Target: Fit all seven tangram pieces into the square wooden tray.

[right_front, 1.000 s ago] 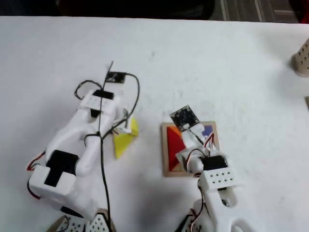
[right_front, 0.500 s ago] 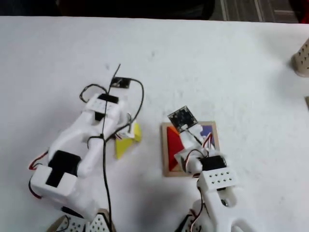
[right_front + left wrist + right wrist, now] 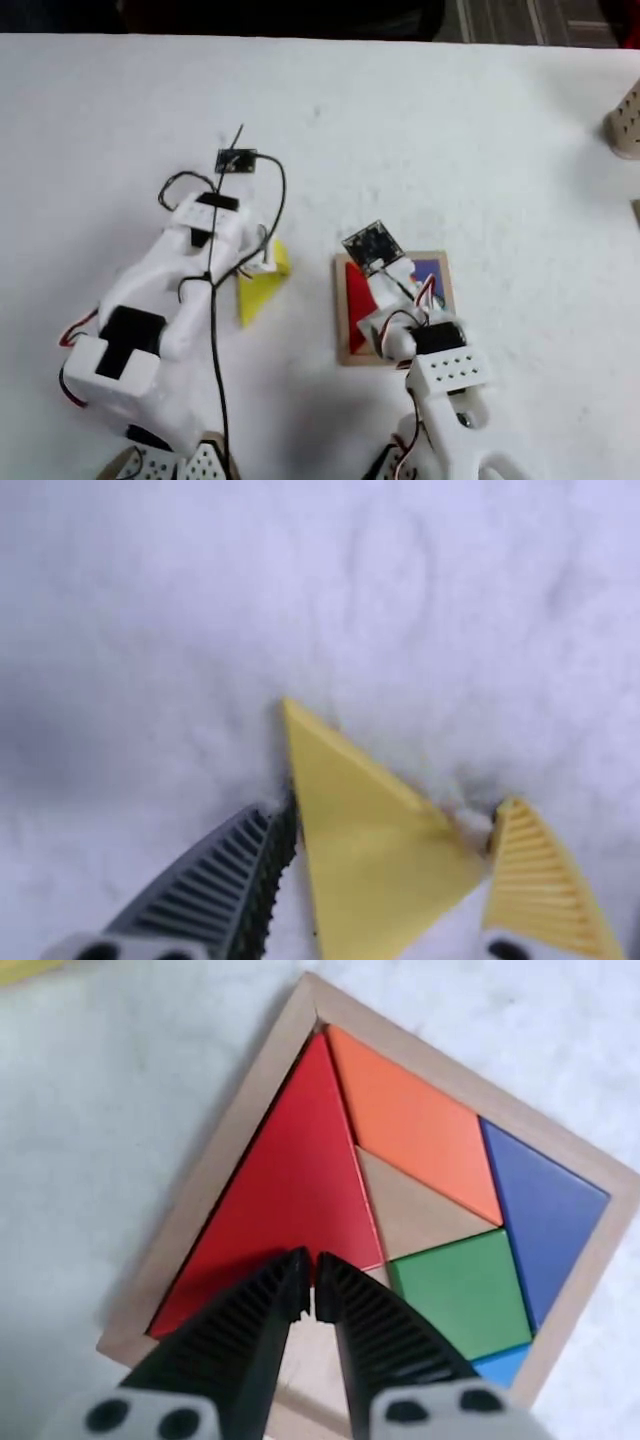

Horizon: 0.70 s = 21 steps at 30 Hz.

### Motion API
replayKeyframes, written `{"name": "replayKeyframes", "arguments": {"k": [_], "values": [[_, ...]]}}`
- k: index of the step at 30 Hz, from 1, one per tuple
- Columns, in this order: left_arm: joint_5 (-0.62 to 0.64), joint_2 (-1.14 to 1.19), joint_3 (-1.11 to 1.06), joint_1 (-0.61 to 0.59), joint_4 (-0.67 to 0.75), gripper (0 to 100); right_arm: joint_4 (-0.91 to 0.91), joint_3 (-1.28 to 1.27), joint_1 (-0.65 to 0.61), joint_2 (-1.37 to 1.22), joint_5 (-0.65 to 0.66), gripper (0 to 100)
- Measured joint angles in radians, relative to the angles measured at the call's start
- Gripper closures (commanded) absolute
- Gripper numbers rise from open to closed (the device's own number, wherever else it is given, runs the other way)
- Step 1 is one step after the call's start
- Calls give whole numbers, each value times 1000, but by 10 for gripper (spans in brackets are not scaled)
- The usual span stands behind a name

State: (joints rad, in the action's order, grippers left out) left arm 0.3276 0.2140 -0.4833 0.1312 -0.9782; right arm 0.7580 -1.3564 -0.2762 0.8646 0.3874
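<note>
The left gripper (image 3: 398, 815) pinches the yellow triangle (image 3: 370, 870), which lies flat on the white tabletop (image 3: 300, 580), apart from the square wooden tray (image 3: 228, 1160). The right gripper (image 3: 311, 1268) (fingers pressed together) sits over the red triangle (image 3: 290, 1180) seated in the tray.

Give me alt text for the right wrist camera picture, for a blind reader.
The right gripper, shut and empty, sits over a red triangle in a square wooden tray on a white table. Orange, tan, green and blue pieces lie beside it.
</note>
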Motion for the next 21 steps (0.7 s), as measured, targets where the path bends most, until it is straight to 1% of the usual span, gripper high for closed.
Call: {"name": "replayKeyframes", "arguments": {"k": [2, 7, 9, 12, 16, 21], "values": [[0, 0, 2, 0, 0, 662, 0, 0, 2, 0, 0, 981], [0, 0, 6, 20, -32, 548, 0, 0, 0, 0, 0, 981], [0, 0, 6, 29, -52, 539, 0, 0, 2, 0, 0, 981], [-2, 0, 6, 32, -66, 556, 0, 0, 0, 0, 0, 981], [-40, 0, 6, 32, -66, 633, 0, 0, 2, 0, 0, 981], [-48, 0, 6, 32, -66, 723, 0, 0, 0, 0, 0, 981]]}}
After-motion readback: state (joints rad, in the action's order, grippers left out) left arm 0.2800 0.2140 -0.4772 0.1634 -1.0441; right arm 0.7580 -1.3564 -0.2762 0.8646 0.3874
